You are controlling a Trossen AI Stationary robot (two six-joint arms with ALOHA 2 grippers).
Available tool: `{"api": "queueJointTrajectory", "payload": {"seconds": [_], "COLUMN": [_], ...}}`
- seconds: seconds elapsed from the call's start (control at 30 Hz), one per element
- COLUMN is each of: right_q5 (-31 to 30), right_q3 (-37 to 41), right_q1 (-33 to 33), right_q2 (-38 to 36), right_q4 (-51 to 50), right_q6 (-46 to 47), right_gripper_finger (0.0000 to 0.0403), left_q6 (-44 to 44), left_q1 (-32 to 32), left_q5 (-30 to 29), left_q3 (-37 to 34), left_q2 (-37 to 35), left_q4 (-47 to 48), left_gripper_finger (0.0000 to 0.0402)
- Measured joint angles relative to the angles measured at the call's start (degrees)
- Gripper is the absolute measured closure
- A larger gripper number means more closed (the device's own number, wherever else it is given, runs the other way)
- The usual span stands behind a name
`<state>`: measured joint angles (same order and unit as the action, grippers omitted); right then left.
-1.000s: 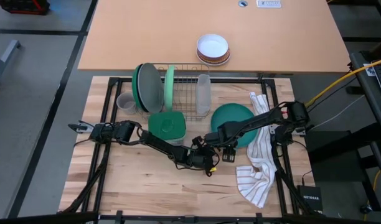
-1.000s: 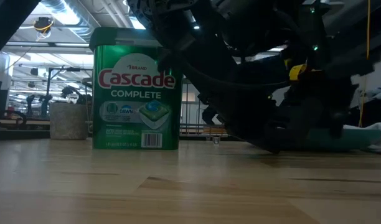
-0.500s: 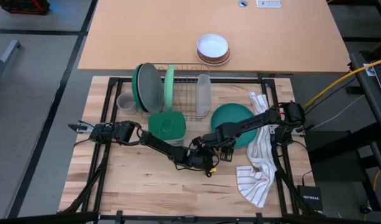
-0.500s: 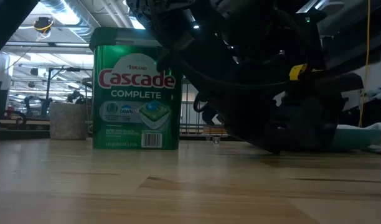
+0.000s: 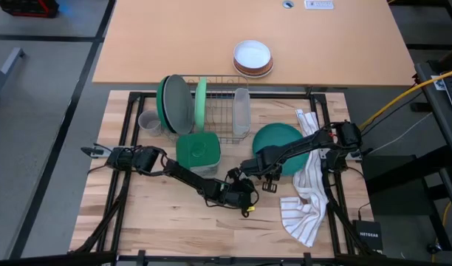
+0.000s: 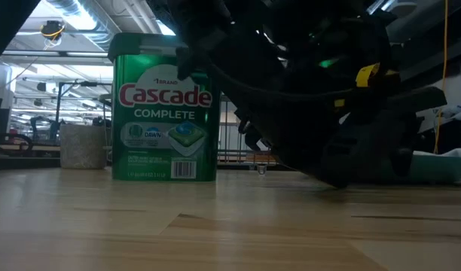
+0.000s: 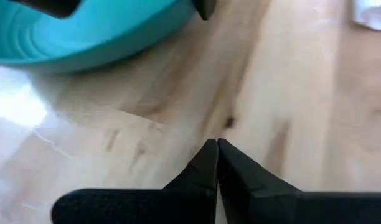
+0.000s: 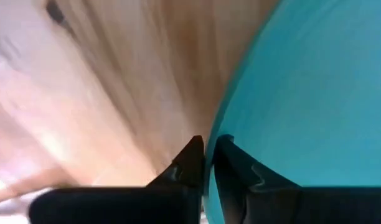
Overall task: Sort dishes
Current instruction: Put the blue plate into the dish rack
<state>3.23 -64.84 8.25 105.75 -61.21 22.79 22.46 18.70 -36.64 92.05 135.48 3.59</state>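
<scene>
Your right gripper (image 8: pixel 205 152) has its jaws pinched nearly shut on the rim of the round teal plastic plate (image 5: pixel 276 140), so you've got a thin-edge grip on it near the right side of the desk (image 5: pixel 167 222), just beside the white striped towel (image 5: pixel 307 199). Your left gripper (image 7: pixel 216 155) has its jaws fully closed on nothing, moving low over bare wood in the middle of the desk.

Progress-wise I'd call it most of the way: the dark green plate (image 5: pixel 165 102), grey plate (image 5: pixel 179 105) and light green plate (image 5: pixel 201 100) stand upright in the wire dish rack (image 5: pixel 222 111) toward the far edge, small grey mug (image 5: pixel 148 121) beside its left end. The teal one looks like the only dish left flat. It's smooth, shallow and glossy, so probably slippery.
</scene>
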Motion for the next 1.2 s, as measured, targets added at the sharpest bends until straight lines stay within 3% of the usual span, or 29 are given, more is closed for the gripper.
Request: {"api": "queueJointTrajectory", "payload": {"seconds": [0.3, 0.6, 1.2], "right_q5": [7.85, 9.48, 25.47], "right_q3": [-4.01, -20.23, -52.4], "right_q1": [0.03, -0.02, 0.0], "right_q2": [-0.04, -0.06, -1.66], "right_q4": [-13.45, -29.17, -28.9], "right_q6": [1.6, 1.72, 16.73], "right_gripper_finger": [0.039, 0.0397, 0.0397], "left_q6": [-0.01, -5.41, -23.49], "left_q1": [3.11, 5.96, 11.32], "left_q5": [1.13, 0.12, -2.02], "left_q3": [-0.02, -0.04, 0.0], "left_q2": [-1.1, -8.09, -22.35], "left_q4": [0.45, 0.13, 6.1], "left_gripper_finger": [0.04, 0.04, 0.04]}}
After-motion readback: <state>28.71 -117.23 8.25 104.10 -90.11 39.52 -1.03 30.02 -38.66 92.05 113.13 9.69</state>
